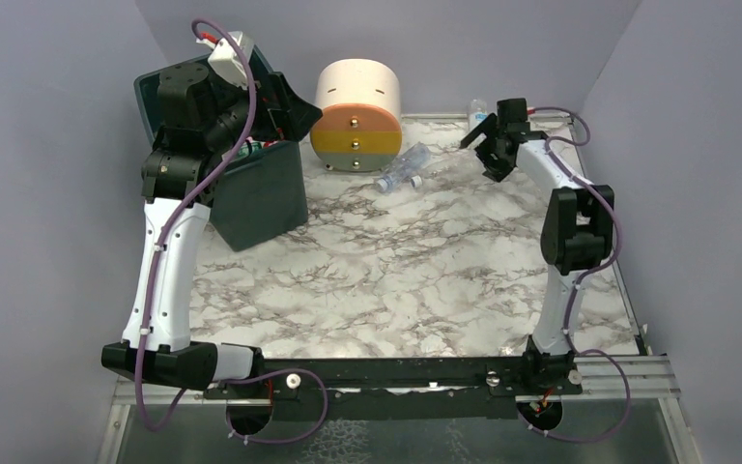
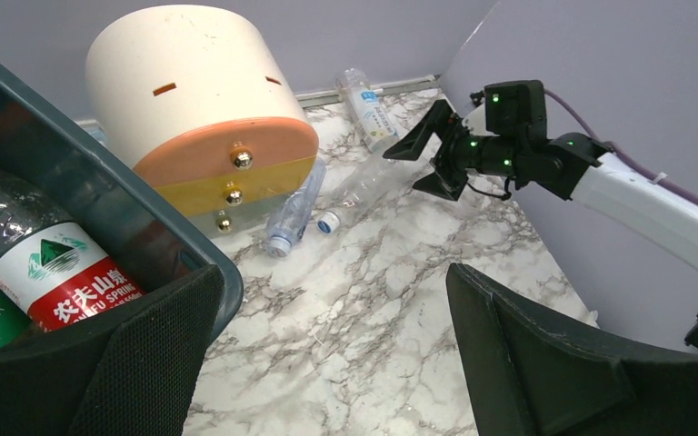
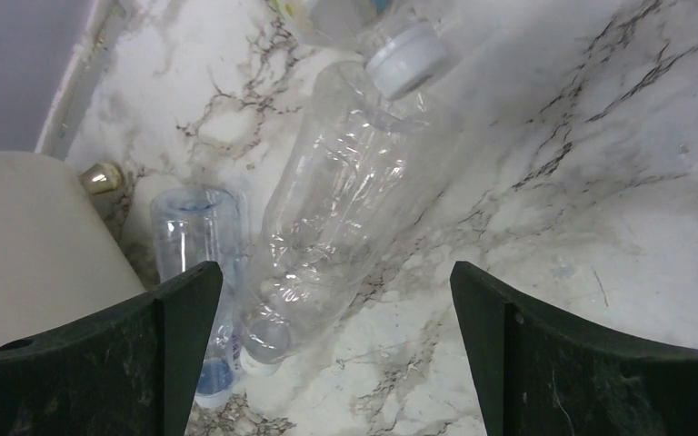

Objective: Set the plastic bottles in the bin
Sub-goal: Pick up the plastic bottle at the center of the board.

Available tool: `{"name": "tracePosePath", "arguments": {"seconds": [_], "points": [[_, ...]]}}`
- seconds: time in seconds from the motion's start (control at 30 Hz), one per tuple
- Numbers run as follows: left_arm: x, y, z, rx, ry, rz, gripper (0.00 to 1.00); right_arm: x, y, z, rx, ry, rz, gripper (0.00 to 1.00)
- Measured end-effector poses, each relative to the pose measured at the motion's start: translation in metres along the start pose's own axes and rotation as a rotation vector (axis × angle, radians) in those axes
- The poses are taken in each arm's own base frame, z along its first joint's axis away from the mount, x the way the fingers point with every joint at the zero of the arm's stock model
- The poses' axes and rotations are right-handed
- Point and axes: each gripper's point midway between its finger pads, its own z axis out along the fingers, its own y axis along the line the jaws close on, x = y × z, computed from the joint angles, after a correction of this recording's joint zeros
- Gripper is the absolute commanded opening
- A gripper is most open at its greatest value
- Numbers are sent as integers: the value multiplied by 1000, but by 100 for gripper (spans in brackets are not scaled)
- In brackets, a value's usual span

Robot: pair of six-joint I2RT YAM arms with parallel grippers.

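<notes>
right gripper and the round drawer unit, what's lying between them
Two bottles lying on the marble: a bluish bottle beside the drawer unit, a clear bottle nearer the right gripper. The left wrist view shows it best.

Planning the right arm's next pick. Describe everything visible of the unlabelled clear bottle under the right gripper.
The unlabelled clear bottle is thin, dented transparent plastic, apparently empty, with a white cap. It lies on its side on the marble table, cap end nearer the round drawer unit, close beside a bluish bottle; contact between them is unclear. At its base end sits another bottle's white cap. The right gripper hangs open above it, not touching.
</notes>
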Motion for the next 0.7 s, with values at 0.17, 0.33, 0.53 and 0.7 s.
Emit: {"name": "tracePosePath", "arguments": {"seconds": [0.17, 0.33, 0.53, 0.7], "points": [[0, 0, 0, 0, 0, 6, 99, 24, -15, 28, 39, 77, 62, 100], [0, 0, 0, 0, 0, 10, 99, 35, -17, 45, 41, 115, 120, 100], [0, 0, 0, 2, 1, 13, 99, 32, -11, 56, 32, 111, 156, 100], [0, 0, 0, 2, 1, 14, 99, 29, -7, 60, 25, 106, 174, 100]]}}
